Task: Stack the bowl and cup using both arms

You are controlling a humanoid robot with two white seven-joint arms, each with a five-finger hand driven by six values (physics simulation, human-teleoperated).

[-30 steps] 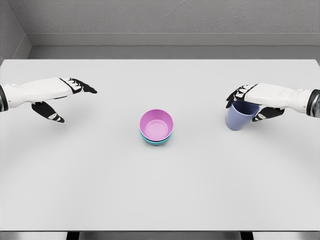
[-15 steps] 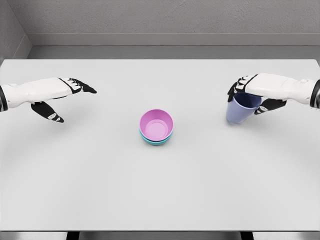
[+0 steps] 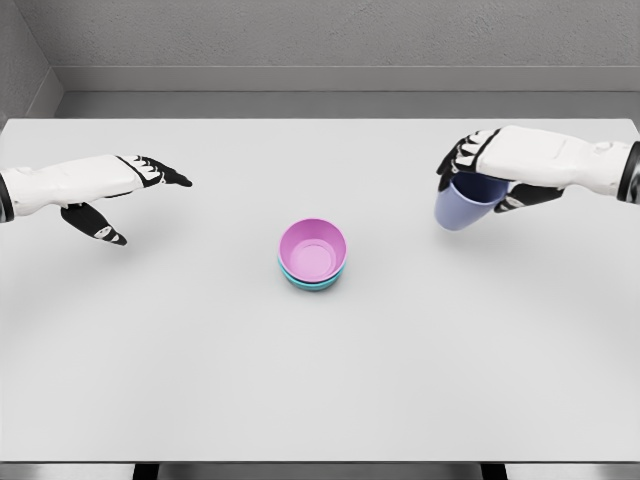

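- head view: right hand [image 3: 480,175], upper right of frame, fingers clamped over the rim of a small periwinkle-blue plastic cup [image 3: 456,208]; cup hangs below the palm, tilted, base toward frame centre, and looks clear of the white tabletop [image 3: 320,380].
- head view: pink plastic bowl [image 3: 313,249] nested in a teal plastic bowl [image 3: 312,281], frame centre, well apart from both hands.
- head view: left hand [image 3: 118,195], left edge of frame, fingers spread and relaxed, holding nothing, hovering over the table.
- judgement: cup likely light, rigid, smooth-walled; a rim pinch lets it swing and could slip, so carry slowly and level it before lowering.
- judgement: bowls likely light and free to slide; set the cup down centred in the pink bowl, not pushing sideways. the idle hand could steady the bowl rim.
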